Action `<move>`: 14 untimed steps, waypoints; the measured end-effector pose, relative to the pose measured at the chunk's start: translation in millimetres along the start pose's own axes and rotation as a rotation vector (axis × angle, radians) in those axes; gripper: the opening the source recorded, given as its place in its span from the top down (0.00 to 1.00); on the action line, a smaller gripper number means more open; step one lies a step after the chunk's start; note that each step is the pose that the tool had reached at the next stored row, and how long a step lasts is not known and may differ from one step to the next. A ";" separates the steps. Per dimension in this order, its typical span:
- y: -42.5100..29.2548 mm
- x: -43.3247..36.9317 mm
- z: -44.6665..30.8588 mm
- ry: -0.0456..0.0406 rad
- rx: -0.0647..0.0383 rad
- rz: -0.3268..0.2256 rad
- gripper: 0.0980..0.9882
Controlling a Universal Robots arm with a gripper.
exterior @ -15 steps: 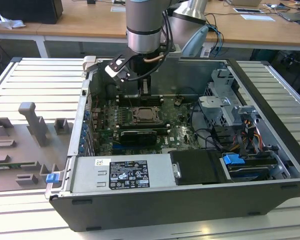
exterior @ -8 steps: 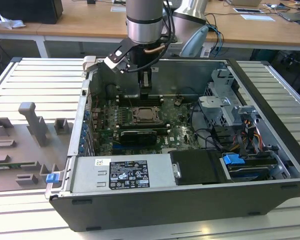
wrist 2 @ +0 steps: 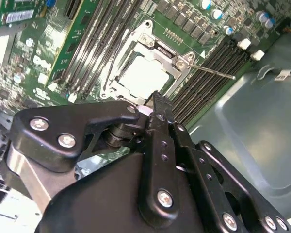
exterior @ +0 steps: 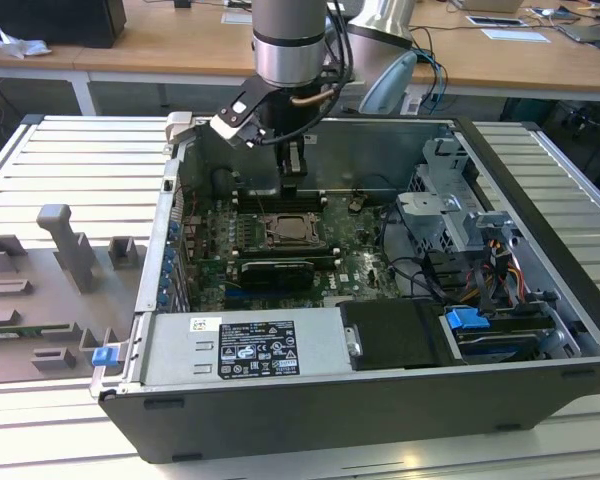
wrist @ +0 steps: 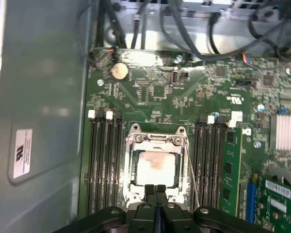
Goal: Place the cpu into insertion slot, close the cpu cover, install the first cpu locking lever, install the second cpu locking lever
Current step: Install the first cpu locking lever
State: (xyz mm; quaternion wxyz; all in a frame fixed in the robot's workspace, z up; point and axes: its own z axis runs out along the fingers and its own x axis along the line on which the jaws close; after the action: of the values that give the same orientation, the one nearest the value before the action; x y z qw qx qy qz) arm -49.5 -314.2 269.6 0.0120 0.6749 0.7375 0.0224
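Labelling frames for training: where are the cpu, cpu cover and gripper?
cpu (wrist: 155, 167), first wrist view, centre of its pale face.
cpu cover (wrist: 131, 165), first wrist view, a side bar of its frame.
gripper (wrist: 155, 188), first wrist view, midway between fingertips.

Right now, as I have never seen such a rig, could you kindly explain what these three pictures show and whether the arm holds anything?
The machine is a single robot arm with a two-fingered gripper. It reaches down into an open computer case that lies on a ribbed metal table. The exterior view comes from a camera standing off the arm. Both wrist views come from cameras riding on the arm, looking past the gripper at the green motherboard. In the first wrist view the cpu lies seated, framed by the cpu cover, with a thin wire lever beside it. The gripper is shut, holding nothing, near the cover's edge.
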 end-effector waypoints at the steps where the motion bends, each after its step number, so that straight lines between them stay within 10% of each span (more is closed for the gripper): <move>1: 0.0 0.0 0.1 0.0011 0.000 -0.024 0.99; 6: -0.3 0.0 2.1 0.0102 0.003 -0.204 0.99; 14: -0.4 0.0 2.2 0.0150 0.004 -0.304 0.99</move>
State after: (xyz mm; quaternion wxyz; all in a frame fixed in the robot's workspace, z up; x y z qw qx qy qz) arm -49.9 -314.3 267.4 0.0083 0.5553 0.8313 0.0238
